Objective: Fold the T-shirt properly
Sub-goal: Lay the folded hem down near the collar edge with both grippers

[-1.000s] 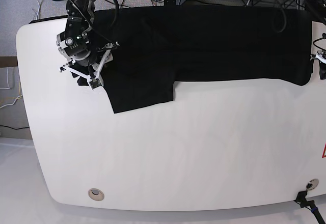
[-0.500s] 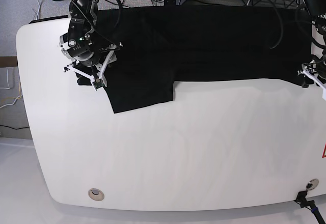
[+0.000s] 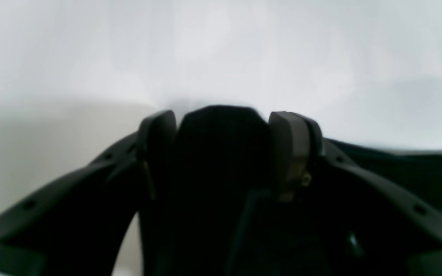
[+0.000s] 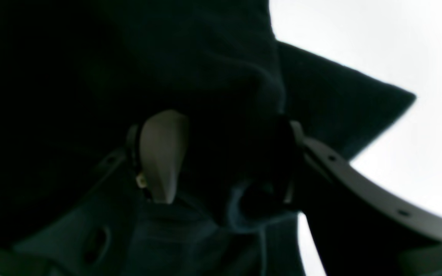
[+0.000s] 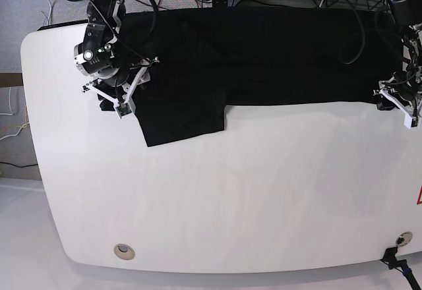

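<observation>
On the white table (image 5: 217, 204) the black T-shirt (image 5: 264, 53) lies spread along the far edge, each gripper, left (image 5: 395, 102) and right (image 5: 125, 86), open above an end, probably to lift both for a fold

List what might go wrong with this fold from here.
The left gripper sits above the T-shirt corner; if its bite is thin, the cloth may slip out. The right gripper has cloth bunched beneath its fingers, so it may lift extra layers. The far hem hangs past the table edge and could drag.
</observation>
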Tool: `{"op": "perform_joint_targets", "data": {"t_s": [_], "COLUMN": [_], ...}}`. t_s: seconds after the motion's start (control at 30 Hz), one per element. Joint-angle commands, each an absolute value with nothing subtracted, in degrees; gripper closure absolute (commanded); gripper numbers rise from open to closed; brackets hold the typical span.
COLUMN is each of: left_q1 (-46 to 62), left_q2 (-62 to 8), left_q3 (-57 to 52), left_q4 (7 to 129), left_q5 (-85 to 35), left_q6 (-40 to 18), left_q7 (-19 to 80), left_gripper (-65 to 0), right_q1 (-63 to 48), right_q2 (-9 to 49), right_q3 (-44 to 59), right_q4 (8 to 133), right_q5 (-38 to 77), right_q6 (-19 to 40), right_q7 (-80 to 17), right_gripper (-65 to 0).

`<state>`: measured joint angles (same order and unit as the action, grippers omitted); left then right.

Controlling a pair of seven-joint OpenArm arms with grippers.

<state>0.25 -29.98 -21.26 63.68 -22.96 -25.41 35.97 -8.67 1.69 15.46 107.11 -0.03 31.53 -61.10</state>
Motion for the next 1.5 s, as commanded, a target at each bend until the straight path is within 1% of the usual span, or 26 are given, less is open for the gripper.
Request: {"op": "perform_joint_targets", "data": {"t_s": [0.0, 0.07, 0.13, 0.23, 0.3, 0.4, 0.47, 0.53, 0.67, 0.8, 0.93, 1.0, 1.2, 1.27, 1.33, 1.37, 1.47], "left_q1": [-0.4, -0.4, -0.4, -0.4, -0.2, 4.0, 6.2, 8.9, 15.8, 22.1, 25.8, 27.0, 29.6, 29.6, 29.2, 29.2, 28.4], "left_q2": [-31.3, -31.3, -31.3, -31.3, -31.3, -31.2, -29.8, -28.9, -28.4, -28.2, -26.0, -25.8, -25.6, -25.6, -25.6, -25.9, -27.4], "left_q3": [-21.5, -21.8, -21.9, -21.9, -23.2, -29.5, -32.6, -36.1, -40.3, -42.8, -46.5, -46.5, -44.5, -44.4, -43.7, -42.9, -38.6], "left_q4": [64.4, 64.4, 64.4, 64.8, 67.0, 74.2, 78.6, 82.4, 88.5, 91.2, 92.4, 92.2, 91.5, 89.9, 88.0, 86.9, 82.9], "left_q5": [-23.3, -23.3, -23.5, -23.6, -23.6, -23.6, -23.6, -23.4, -23.5, -23.6, -23.5, -23.4, -23.3, -23.3, -23.3, -23.3, -23.3], "left_q6": [-25.5, -25.5, -25.5, -25.9, -29.1, -35.4, -38.1, -39.6, -40.0, -40.0, -40.0, -40.0, -39.3, -36.2, -34.1, -33.5, -30.7], "left_q7": [34.8, 34.7, 34.7, 34.7, 34.7, 34.8, 34.9, 35.1, 35.1, 35.1, 35.1, 35.1, 35.1, 35.1, 35.1, 35.1, 35.1], "left_gripper": [-30.5, -16.7, 0.0, 0.0, 0.0, 0.0, 0.0, 0.0, 0.0, 0.0, 0.0, 0.0, 0.0, -10.6, -17.3, -18.4, -18.9], "right_q1": [-8.1, -8.1, -8.0, -8.0, -8.0, -8.0, -8.0, -7.4, -7.3, -7.3, -7.2, -7.2, -7.3, -7.3, -7.3, -7.3, -7.3], "right_q2": [2.0, 2.0, 2.0, 2.0, 2.0, 2.0, 2.0, 2.0, 2.0, 1.9, 1.6, 0.7, 0.7, 0.7, 0.7, 0.7, 0.7], "right_q3": [16.0, 16.0, 16.0, 16.0, 16.0, 16.0, 16.0, 16.0, 16.0, 15.8, 15.9, 15.9, 15.8, 15.8, 15.8, 15.9, 15.9], "right_q4": [108.1, 108.1, 108.1, 108.1, 108.0, 107.9, 107.8, 107.8, 107.8, 107.6, 105.9, 105.9, 105.9, 105.9, 105.9, 105.9, 106.1], "right_q5": [0.0, 0.0, 0.0, 0.0, 0.0, 0.0, 0.0, 0.0, 0.0, 0.0, 0.0, 0.0, 0.0, 0.0, 0.0, 0.0, 0.0], "right_q6": [31.3, 31.3, 31.3, 31.3, 31.3, 31.3, 31.3, 31.3, 31.3, 31.3, 31.3, 31.3, 31.3, 31.3, 31.3, 31.3, 31.3], "right_q7": [-60.4, -60.4, -60.4, -60.4, -60.4, -60.4, -60.4, -60.4, -60.4, -60.4, -60.4, -60.4, -60.4, -60.4, -60.4, -60.4, -60.4], "right_gripper": [-34.8, -34.8, -34.8, -34.8, -34.8, -34.8, -34.8, -34.8, -34.8, -34.8, -34.8, -34.8, -34.8, -34.8, -34.8, -34.8, -34.8]}}
